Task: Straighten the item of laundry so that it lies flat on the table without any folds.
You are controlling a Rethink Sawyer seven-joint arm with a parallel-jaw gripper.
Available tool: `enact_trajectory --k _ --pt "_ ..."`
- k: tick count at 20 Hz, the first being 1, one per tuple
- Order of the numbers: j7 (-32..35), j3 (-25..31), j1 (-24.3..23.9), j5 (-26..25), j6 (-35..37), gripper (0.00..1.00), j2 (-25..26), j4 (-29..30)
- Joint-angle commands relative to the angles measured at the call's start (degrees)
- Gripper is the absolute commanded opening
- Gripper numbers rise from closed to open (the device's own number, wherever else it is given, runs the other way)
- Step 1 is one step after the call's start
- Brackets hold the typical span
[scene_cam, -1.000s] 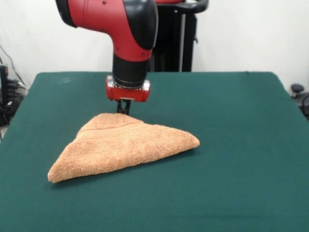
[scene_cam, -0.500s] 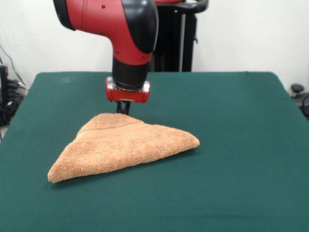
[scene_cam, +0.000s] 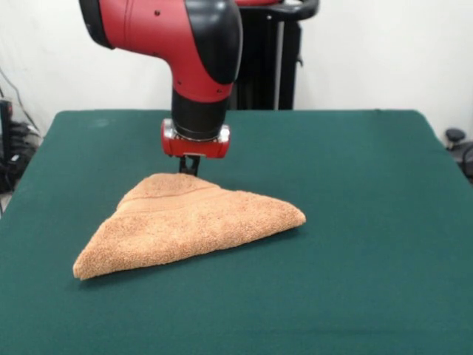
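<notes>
Green felt table [scene_cam: 369, 222]; terry towel [scene_cam: 185, 222] folded triangular.

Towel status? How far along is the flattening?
Done: nothing visible. The towel lies folded into a rough triangle on the table, one layer over another. In hand: the gripper is low at the towel's far corner, just behind the apex; whether it has closed on the cloth can't be made out. Left: take hold of the top layer, open the fold and spread the towel flat.

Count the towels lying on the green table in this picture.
1: an orange-tan terry-cloth towel, folded into a triangle, left of the dark green felt table's centre, just before the gripper. Nothing appears hidden.
</notes>
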Motion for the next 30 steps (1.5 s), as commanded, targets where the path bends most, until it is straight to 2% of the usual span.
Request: enact_trajectory --k 1,5,15,19,22,26,28,30 --pt "6.7 9.6 3.2 4.0 -0.4 0.0 -1.9 -7.8" --pt "6.4 9.2 3.9 3.8 0.9 0.0 -1.1 -9.7" --pt "5.9 10.1 3.6 3.5 -1.0 0.0 2.0 -13.0" --pt "7.7 8.5 4.5 5.1 1.7 0.0 4.0 -17.2" --pt "9.3 7.5 4.6 6.3 1.2 0.0 6.4 -20.1" --pt "8.9 7.2 3.3 7.7 3.0 0.0 8.5 -23.9" --pt "9.5 7.0 2.9 8.3 3.2 0.0 8.6 -24.0" --pt "11.5 6.5 2.4 9.1 3.1 0.0 5.6 -18.3"
